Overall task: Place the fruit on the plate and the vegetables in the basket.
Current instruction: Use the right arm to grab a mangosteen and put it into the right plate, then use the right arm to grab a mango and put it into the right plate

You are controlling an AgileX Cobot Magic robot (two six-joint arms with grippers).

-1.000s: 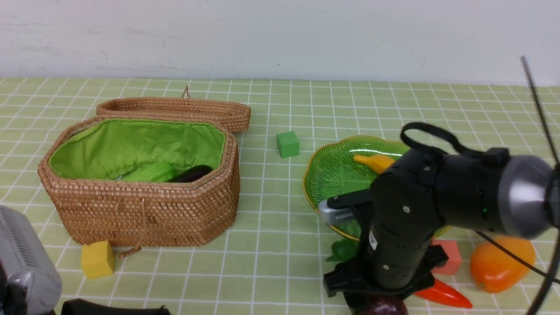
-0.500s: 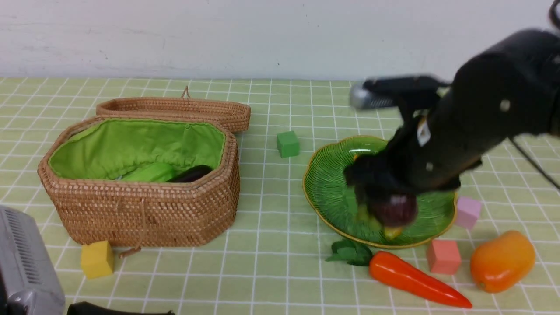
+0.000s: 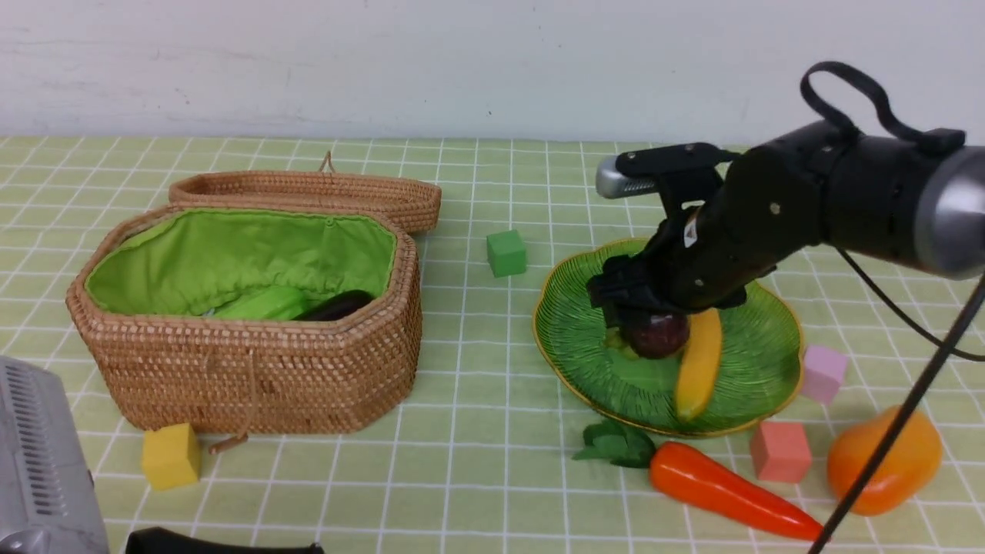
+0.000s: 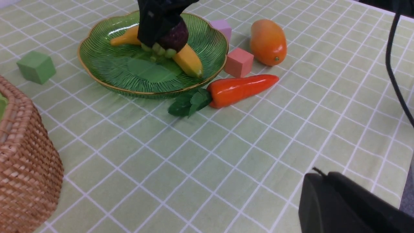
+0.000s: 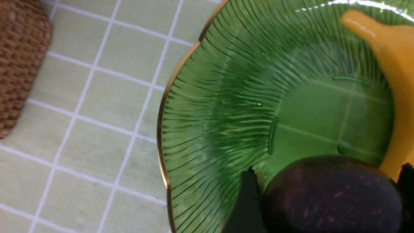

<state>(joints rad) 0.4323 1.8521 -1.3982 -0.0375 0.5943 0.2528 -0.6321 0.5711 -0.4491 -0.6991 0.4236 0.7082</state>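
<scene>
My right gripper (image 3: 652,327) is shut on the round dark-purple fruit (image 3: 656,334) and holds it low over the green plate (image 3: 555,338), beside the yellow banana (image 3: 699,368) lying in it. In the right wrist view the fruit (image 5: 330,194) fills the gap between the fingers (image 5: 245,200). The orange mango (image 3: 885,460) and the carrot (image 3: 727,491) lie on the table in front of the plate. The wicker basket (image 3: 254,377) stands open at left with the green gourd (image 3: 258,304) and the eggplant (image 3: 336,306) inside. My left gripper (image 4: 336,200) is shut and empty, raised at the near edge.
Small cubes lie about: green (image 3: 505,253) behind the plate, lilac (image 3: 822,373) and pink (image 3: 780,451) at its right front, yellow (image 3: 171,455) in front of the basket. The basket lid (image 3: 308,192) lies open behind it. A black cable (image 3: 893,454) crosses the mango.
My right arm has lifted the purple fruit from the near table edge, carried it back over the plate and lowered it next to the banana. The left arm has barely moved.
</scene>
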